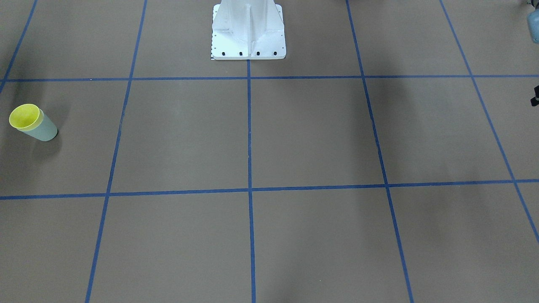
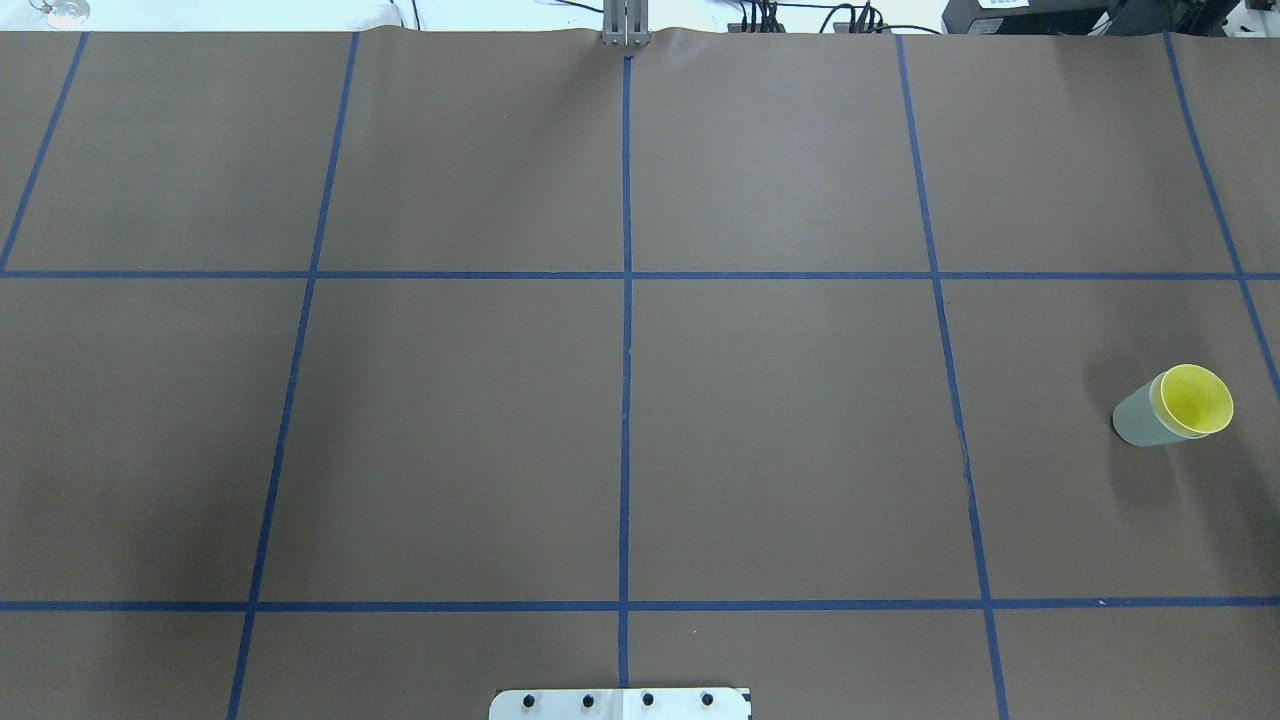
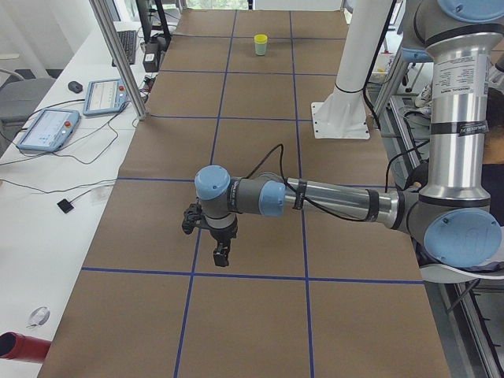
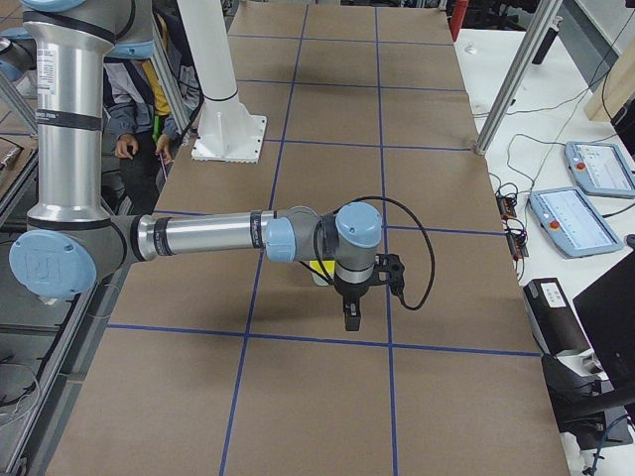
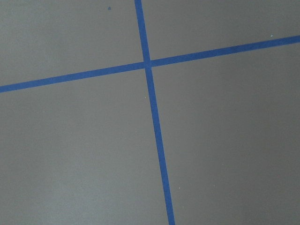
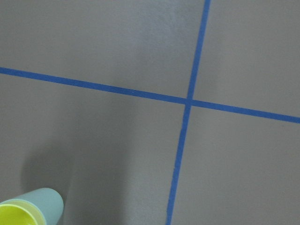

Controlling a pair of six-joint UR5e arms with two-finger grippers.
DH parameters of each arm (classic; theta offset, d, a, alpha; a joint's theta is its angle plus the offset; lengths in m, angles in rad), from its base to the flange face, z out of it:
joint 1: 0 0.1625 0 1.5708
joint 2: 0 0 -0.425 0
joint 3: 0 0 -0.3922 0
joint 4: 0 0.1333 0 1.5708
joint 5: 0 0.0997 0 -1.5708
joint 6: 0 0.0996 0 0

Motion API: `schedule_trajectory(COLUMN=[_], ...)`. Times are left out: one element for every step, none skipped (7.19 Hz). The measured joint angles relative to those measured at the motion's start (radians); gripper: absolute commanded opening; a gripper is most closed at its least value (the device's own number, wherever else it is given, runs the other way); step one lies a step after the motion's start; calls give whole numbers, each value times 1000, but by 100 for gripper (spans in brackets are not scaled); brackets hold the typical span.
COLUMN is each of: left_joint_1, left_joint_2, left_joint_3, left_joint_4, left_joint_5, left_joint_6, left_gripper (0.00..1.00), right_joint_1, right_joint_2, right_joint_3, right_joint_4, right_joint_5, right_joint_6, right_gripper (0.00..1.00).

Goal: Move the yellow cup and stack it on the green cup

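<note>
Brown paper table [image 2: 780,440] gridded with blue tape [image 2: 626,400], cups nested at the robot's right end.

The yellow cup [image 2: 1196,400] sits inside the green cup [image 2: 1138,420]. Both stand upright, long axis vertical, mouths up, in the middle row's rightmost square, well apart from the white base [image 1: 248,33]. Only the yellow rim and glossy inside show above the pale mint, tapered wall. The right wrist view catches the pair in its lower left corner, while the left wrist view shows only crossing tape. Only the side views show the left gripper [image 3: 223,253] and the right gripper [image 4: 350,315]. Each hangs pointing down over the table and neither holds a cup. How far their jaws are open cannot be told.
</note>
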Motion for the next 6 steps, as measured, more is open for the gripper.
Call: schedule_trajectory(left_joint_1=[-14, -30, -42, -53, -68, -82], left_joint_2=[-13, -21, -22, -24, -26, -24], left_joint_3=[-1, -1, -1, 3, 9, 7], left_joint_4=[47, 75, 85, 86, 85, 84], left_joint_5=[0, 0, -1, -13, -40, -64], left_joint_6=[14, 44, 65, 72, 76, 80], left_gripper=[100, 100, 100, 100, 100, 100], right_joint_1=[1, 1, -1, -1, -2, -2], right_joint_2=[11, 28, 39, 40, 39, 36], right_joint_3=[3, 3, 0, -2, -4, -5], right_joint_4=[-20, -38, -55, -62, -63, -62], right_joint_5=[-11, -14, -18, -19, -19, -18], right_joint_6=[-2, -4, -5, -6, -5, -5], right_gripper=[100, 100, 100, 100, 100, 100])
